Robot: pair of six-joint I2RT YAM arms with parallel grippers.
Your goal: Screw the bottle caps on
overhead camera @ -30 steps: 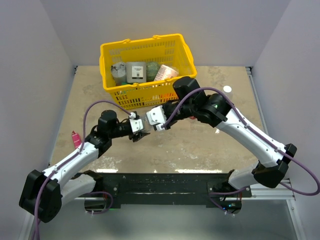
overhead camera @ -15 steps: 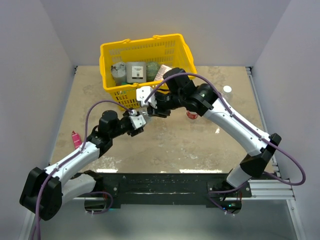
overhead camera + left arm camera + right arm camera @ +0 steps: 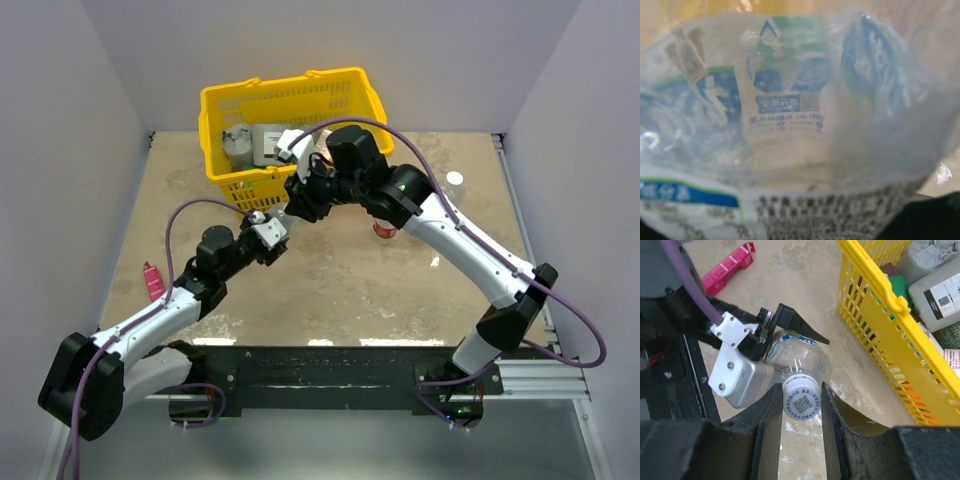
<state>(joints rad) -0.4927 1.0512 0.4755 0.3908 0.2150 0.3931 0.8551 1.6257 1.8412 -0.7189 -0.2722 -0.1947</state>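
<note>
Here, the left gripper (image 3: 265, 226) clamps the bottle (image 3: 799, 357) toward the table's (image 3: 400, 290) back edge, while the right gripper (image 3: 801, 401) pinches its white cap (image 3: 802, 399).

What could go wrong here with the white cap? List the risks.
1. The right gripper pinches the small white plastic screw cap; if it sits tilted, it may cross-thread.
2. The left gripper holds the clear blue-labelled plastic bottle by its thin body, which could slip or buckle under twisting.
3. The yellow plastic basket stands close; the turning wrist might hit it.
</note>
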